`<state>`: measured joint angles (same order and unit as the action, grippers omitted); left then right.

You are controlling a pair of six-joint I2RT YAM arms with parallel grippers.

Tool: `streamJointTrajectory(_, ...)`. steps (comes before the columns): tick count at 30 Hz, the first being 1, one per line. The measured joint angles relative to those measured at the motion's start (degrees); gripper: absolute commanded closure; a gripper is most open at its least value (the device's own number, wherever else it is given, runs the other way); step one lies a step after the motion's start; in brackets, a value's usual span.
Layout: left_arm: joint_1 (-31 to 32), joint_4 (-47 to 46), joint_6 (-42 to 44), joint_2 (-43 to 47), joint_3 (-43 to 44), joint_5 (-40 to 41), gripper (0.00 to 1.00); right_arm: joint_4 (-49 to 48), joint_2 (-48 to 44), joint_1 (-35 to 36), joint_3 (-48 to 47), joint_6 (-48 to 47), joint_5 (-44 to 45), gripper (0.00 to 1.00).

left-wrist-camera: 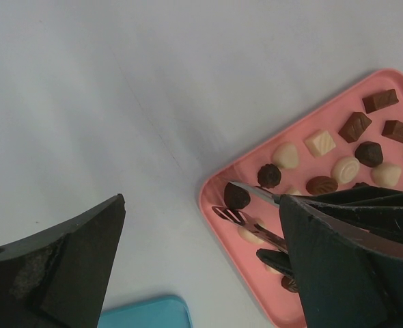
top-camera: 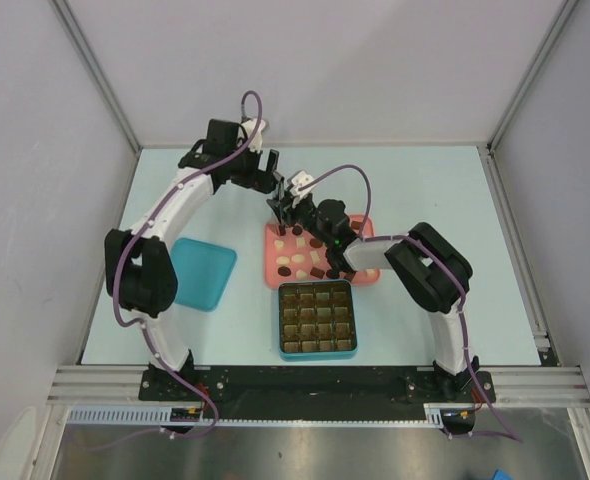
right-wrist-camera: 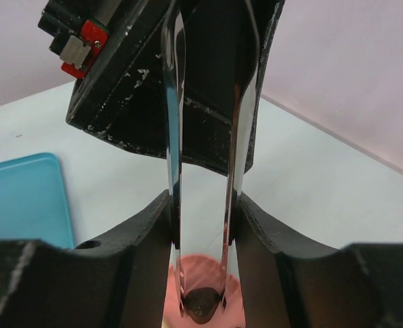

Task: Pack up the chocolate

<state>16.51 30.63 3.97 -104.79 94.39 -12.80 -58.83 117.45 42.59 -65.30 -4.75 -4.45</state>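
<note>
chocolate [right-wrist-camera: 201,302]: one in tongs [right-wrist-camera: 175,171] | pink tray [left-wrist-camera: 328,113]: one | teal box [top-camera: 318,353]: one

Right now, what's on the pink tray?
Loose chocolates: dark, reddish-brown and cream. The right gripper holds tongs whose tips straddle a dark one. In the top view the right arm covers the right part of the pink tray.

Pale blue table [top-camera: 175,180] enclosed by plain grey walls [top-camera: 325,60].

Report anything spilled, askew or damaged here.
Nothing spilled: the loose chocolates lie in the pink tray. Only oddities: the teal lid lies rotated relative to the box, and the left gripper has a scuffed finger.
</note>
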Motion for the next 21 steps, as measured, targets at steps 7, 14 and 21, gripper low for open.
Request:
streamJointTrajectory(7, 0.0, 0.0, 0.0, 0.6, -0.7, 0.0, 0.00, 0.8, 0.0, 0.3, -0.2, -0.5, 0.0, 0.57)
streamJointTrajectory(14, 0.5, -0.1, 0.1, 0.7, -1.6, -0.5, 0.00, 2.3, -1.0, 0.4, 0.3, -1.3, 0.1, 0.57)
streamJointTrajectory(21, 1.0, -0.1, 0.1, 0.7, -2.8, -1.1, 0.00, 3.3, -2.2, 0.4, 1.4, -1.3, 0.7, 0.57)
